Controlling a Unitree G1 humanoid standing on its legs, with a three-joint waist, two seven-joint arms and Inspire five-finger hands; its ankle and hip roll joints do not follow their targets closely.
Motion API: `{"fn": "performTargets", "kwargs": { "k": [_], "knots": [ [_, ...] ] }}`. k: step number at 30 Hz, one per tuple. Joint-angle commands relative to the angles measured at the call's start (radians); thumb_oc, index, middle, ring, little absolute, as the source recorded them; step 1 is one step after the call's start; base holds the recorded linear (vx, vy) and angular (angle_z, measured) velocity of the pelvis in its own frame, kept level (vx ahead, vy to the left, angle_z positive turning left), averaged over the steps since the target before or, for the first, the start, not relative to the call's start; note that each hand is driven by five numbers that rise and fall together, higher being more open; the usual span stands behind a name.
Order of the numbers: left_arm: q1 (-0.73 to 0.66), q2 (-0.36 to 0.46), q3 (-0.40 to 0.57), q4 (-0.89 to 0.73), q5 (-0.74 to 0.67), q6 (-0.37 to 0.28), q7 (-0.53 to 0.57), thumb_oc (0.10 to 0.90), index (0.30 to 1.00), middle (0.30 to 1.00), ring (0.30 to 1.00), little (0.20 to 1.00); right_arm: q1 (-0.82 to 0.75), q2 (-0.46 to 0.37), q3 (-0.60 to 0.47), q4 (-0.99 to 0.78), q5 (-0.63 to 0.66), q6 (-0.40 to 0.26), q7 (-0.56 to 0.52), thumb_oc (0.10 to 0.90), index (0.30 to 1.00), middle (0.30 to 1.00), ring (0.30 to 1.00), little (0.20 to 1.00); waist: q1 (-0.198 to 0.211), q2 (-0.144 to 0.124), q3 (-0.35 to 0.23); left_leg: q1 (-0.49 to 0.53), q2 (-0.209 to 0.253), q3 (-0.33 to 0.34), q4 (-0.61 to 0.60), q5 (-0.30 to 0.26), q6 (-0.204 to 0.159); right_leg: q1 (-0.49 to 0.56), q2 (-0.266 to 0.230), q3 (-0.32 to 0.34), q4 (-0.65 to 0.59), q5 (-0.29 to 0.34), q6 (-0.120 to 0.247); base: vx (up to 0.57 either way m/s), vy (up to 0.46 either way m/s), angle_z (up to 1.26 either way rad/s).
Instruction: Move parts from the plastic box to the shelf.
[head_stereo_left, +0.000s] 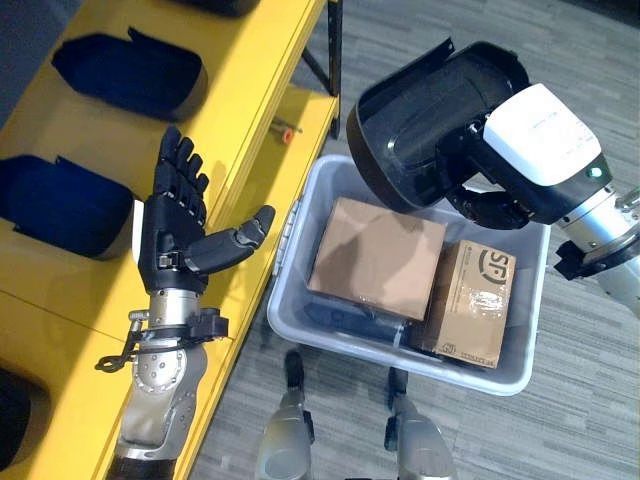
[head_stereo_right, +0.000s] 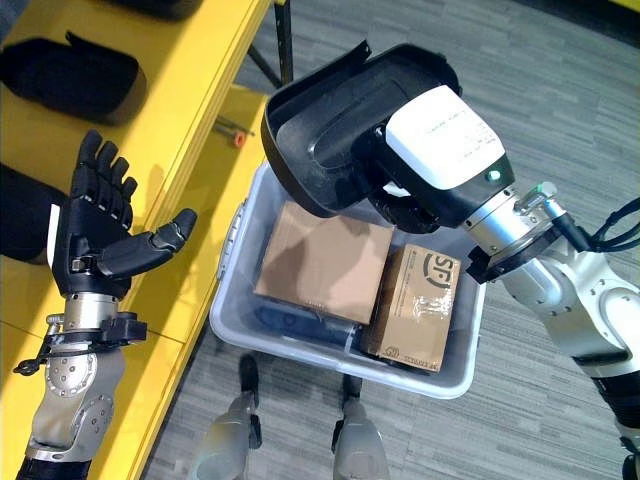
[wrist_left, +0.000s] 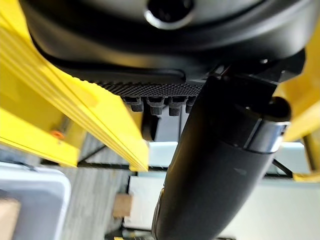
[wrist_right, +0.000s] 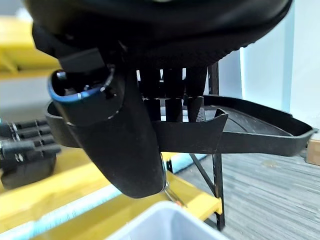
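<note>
A large black curved plastic part (head_stereo_left: 415, 120) hangs above the grey plastic box (head_stereo_left: 400, 362), with my right hand (head_stereo_right: 440, 150) shut on its edge. In the right wrist view the thumb (wrist_right: 120, 150) and fingers pinch the part's rim (wrist_right: 240, 132). My left hand (head_stereo_left: 175, 235) is open, fingers straight and thumb out, above the front edge of the yellow shelf (head_stereo_left: 250, 80); it holds nothing. In the box lie two cardboard boxes (head_stereo_left: 378, 255) (head_stereo_left: 470, 300) over a dark part.
Several more black parts (head_stereo_left: 125, 70) (head_stereo_left: 60, 205) lie on the yellow shelf, at its left. A small orange piece (head_stereo_left: 287, 133) sits on the lower shelf level near the box. A black shelf leg (head_stereo_left: 335, 60) stands behind the box. Grey floor surrounds the box.
</note>
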Motion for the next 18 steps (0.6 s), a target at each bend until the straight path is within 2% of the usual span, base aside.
{"fn": "performTargets", "kwargs": {
  "k": [1,3,5,11,13,14,15,18],
  "knots": [
    [0.043,0.069,-0.008,-0.039,0.063,-0.104,-0.028,0.900,1.000,1.000,1.000,1.000,0.001,-0.041,0.018,0.008,0.183,-0.041,-0.009,0.400,0.300,0.300,0.300,0.300,-0.014,-0.049,-0.307,0.051,0.061,0.047,-0.015,-0.062,-0.046,0.061,-0.048,0.002,0.003,-0.078,0.068,0.06,-0.016,-0.12],
    [0.036,0.092,-0.001,-0.042,0.097,-0.111,-0.019,0.900,1.000,1.000,1.000,1.000,-0.004,-0.079,0.038,0.029,0.243,-0.043,0.026,0.400,0.300,0.300,0.300,0.300,-0.017,-0.055,-0.323,0.064,0.064,0.052,-0.015,-0.066,-0.050,0.070,-0.046,0.007,0.001,-0.080,0.069,0.06,-0.015,-0.11],
    [0.014,0.150,0.004,-0.041,0.174,-0.119,-0.005,0.900,1.000,1.000,1.000,1.000,-0.028,-0.128,0.094,0.070,0.332,-0.043,0.082,0.400,0.300,0.300,0.300,0.300,-0.017,-0.064,-0.344,0.081,0.071,0.059,-0.015,-0.068,-0.056,0.085,-0.044,0.012,0.001,-0.084,0.069,0.07,-0.018,-0.05],
    [-0.029,0.220,-0.008,-0.040,0.265,-0.127,0.018,0.900,1.000,1.000,1.000,1.000,-0.108,-0.162,0.216,0.123,0.448,-0.039,0.157,0.400,0.300,0.300,0.300,0.300,-0.021,-0.072,-0.362,0.104,0.077,0.068,-0.015,-0.075,-0.061,0.099,-0.042,0.017,0.000,-0.087,0.071,0.03,-0.008,-0.05],
    [-0.076,0.294,-0.027,-0.036,0.365,-0.128,0.044,0.900,1.000,1.000,1.000,1.000,-0.157,-0.185,0.304,0.166,0.516,-0.024,0.209,0.400,0.300,0.300,0.300,0.300,-0.023,-0.074,-0.374,0.112,0.084,0.072,-0.015,-0.076,-0.065,0.109,-0.040,0.017,0.001,-0.091,0.072,0.03,-0.001,-0.08],
    [-0.075,0.293,-0.026,-0.035,0.366,-0.129,0.045,0.900,1.000,1.000,1.000,1.000,-0.169,-0.184,0.315,0.169,0.517,-0.025,0.209,0.400,0.300,0.300,0.300,0.300,-0.025,-0.073,-0.374,0.113,0.084,0.072,-0.015,-0.076,-0.065,0.109,-0.039,0.017,0.001,-0.091,0.072,0.03,-0.001,-0.06],
    [-0.092,0.338,-0.029,-0.041,0.419,-0.132,0.052,0.900,1.000,1.000,1.000,1.000,-0.176,-0.192,0.338,0.195,0.520,-0.022,0.218,0.400,0.300,0.300,0.300,0.300,-0.027,-0.074,-0.380,0.117,0.086,0.073,-0.015,-0.077,-0.068,0.114,-0.039,0.017,0.001,-0.092,0.073,0.02,0.000,-0.06],
    [-0.119,0.397,-0.045,-0.043,0.482,-0.127,0.062,0.900,1.000,1.000,1.000,1.000,-0.187,-0.185,0.371,0.224,0.527,-0.017,0.232,0.400,0.300,0.300,0.300,0.300,-0.031,-0.071,-0.385,0.122,0.087,0.074,-0.015,-0.078,-0.070,0.120,-0.039,0.016,0.000,-0.094,0.074,0.00,0.000,0.00]
  ]
}}
